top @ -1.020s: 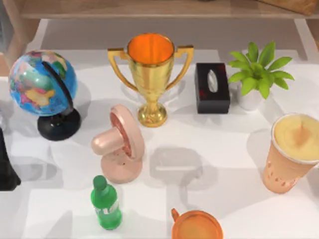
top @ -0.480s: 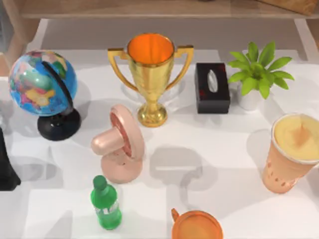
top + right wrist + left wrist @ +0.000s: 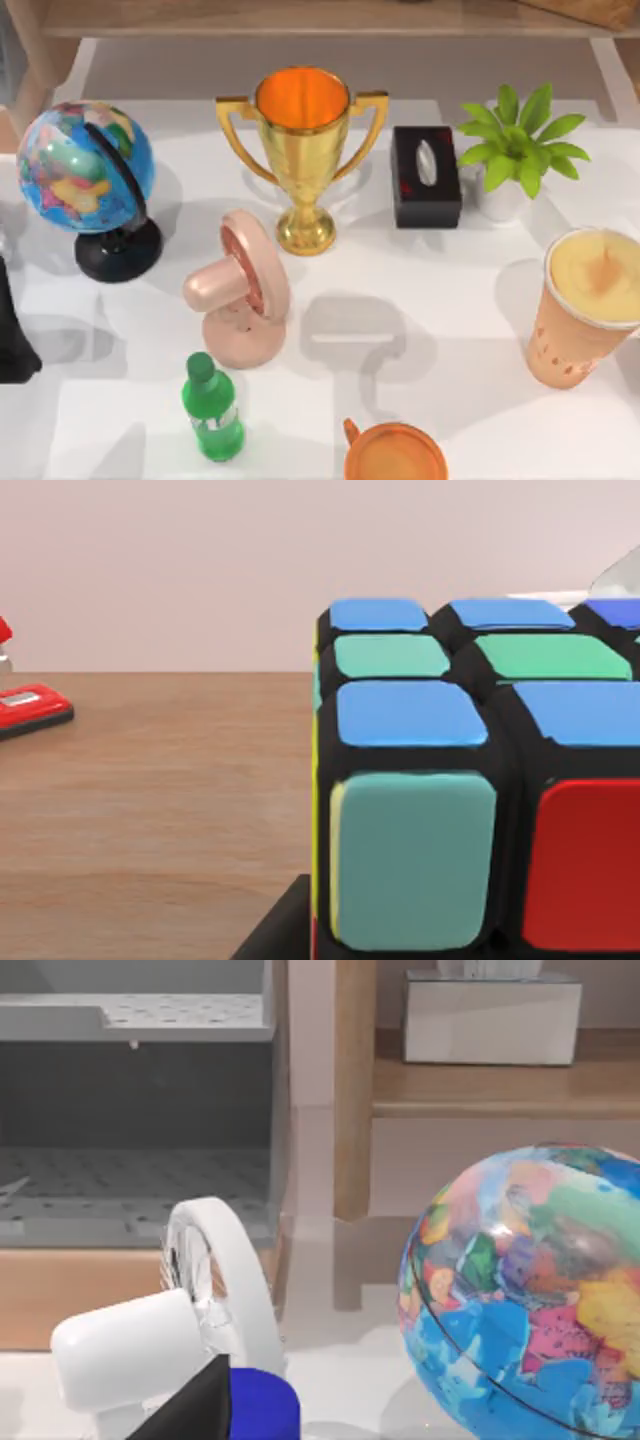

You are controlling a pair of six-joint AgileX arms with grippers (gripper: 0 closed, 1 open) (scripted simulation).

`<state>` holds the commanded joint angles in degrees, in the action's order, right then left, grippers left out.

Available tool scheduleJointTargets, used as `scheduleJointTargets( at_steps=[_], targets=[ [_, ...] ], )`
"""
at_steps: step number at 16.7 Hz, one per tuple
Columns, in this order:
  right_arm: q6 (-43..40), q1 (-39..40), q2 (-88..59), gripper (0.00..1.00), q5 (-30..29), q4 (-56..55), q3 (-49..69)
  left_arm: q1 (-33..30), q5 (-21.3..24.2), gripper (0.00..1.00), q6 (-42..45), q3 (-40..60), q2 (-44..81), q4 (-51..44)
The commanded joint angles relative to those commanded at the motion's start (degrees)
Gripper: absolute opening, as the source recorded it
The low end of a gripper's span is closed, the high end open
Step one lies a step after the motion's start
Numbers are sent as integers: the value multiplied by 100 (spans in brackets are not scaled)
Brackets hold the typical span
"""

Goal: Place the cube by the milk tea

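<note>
Cube (image 3: 480, 780) sits close before the right arm's wrist camera, over wood.

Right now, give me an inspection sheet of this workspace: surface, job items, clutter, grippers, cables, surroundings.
Surface: white table, open patch at centre.
Job's things: cube close before the right wrist camera, over a wooden surface; milk tea upright at the table's right edge.
Clutter: globe, trophy, pink fan, green bottle, orange mug, tissue box, potted plant, red stapler.
Grippers: nothing seen clearly.
Cables: nothing seen.
Surroundings: wooden shelf behind the table.
</note>
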<state>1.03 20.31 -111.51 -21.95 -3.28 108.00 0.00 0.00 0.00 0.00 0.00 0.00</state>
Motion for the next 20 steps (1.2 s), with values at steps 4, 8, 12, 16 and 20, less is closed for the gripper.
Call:
scheduleJointTargets(
  at_steps=[4, 8, 12, 16, 20],
  targets=[
    [-4, -2, -34, 0, 2, 192, 230, 0, 0, 100, 0, 0, 0, 0],
    [7, 1, -10, 0, 4, 184, 216, 0, 0, 100, 0, 0, 0, 0],
    [353, 204, 426, 0, 156, 687, 220, 0, 0, 100, 0, 0, 0, 0],
    [1051, 771, 1033, 0, 545, 1915, -26, 0, 0, 100, 0, 0, 0, 0],
    [1901, 1468, 1387, 0, 1070, 3517, -476, 0, 0, 100, 0, 0, 0, 0]
  ],
)
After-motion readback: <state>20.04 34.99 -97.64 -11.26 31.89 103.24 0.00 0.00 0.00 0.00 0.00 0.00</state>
